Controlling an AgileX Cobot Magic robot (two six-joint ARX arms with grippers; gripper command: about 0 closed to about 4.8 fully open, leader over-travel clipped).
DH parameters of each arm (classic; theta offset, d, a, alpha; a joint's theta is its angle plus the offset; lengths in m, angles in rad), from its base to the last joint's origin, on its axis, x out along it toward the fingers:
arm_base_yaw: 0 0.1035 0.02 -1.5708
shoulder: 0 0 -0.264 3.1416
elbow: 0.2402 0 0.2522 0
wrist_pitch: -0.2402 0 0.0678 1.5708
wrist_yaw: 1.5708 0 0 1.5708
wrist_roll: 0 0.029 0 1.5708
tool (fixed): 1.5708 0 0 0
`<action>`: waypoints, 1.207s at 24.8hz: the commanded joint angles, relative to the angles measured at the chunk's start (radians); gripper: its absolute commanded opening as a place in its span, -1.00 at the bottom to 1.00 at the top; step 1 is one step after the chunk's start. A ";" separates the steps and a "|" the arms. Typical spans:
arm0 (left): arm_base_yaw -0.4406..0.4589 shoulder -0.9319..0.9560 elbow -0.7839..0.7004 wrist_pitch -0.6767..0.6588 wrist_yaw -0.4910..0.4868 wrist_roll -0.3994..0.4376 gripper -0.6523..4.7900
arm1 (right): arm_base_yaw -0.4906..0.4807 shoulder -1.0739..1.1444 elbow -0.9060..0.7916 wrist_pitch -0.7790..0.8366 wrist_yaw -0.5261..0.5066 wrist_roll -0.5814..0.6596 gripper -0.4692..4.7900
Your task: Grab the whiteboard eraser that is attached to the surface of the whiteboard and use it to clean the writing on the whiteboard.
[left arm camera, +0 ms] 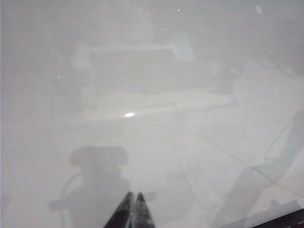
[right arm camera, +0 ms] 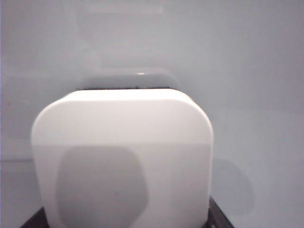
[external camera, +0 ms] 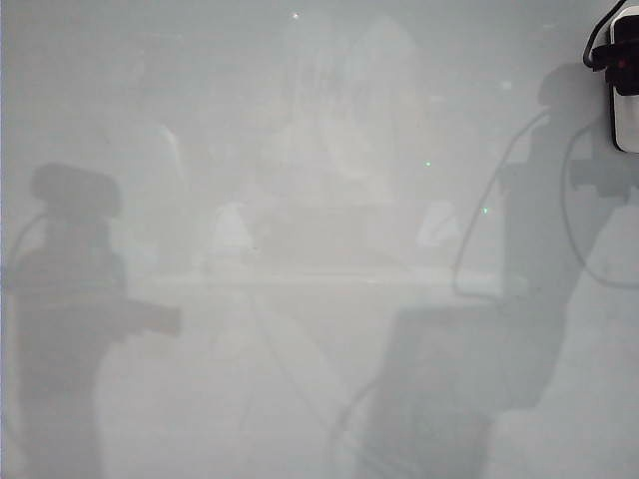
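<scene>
Faint room reflections [external camera: 329, 230], grey shadows [external camera: 70, 329] and tiny green light specks [external camera: 428, 164].

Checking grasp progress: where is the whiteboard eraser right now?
The whiteboard eraser sits at the exterior view's top right edge, against the whiteboard, in the right hand; it fills the right wrist view.

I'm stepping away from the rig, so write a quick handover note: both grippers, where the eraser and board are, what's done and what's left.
Left gripper: shut, empty, above the whiteboard on the left.
Right gripper: at the top right edge of the exterior view, jaws either side of the whiteboard eraser; whether it is lifted or on the board cannot be told.
Writing: none visible in any view, so the board looks wiped where seen.
Left: check the unseen areas for marks, then put the eraser back.
</scene>
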 commanded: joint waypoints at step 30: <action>-0.001 0.002 -0.197 0.366 -0.220 0.042 -0.78 | 0.079 -0.877 0.046 -0.937 -0.084 0.064 -0.85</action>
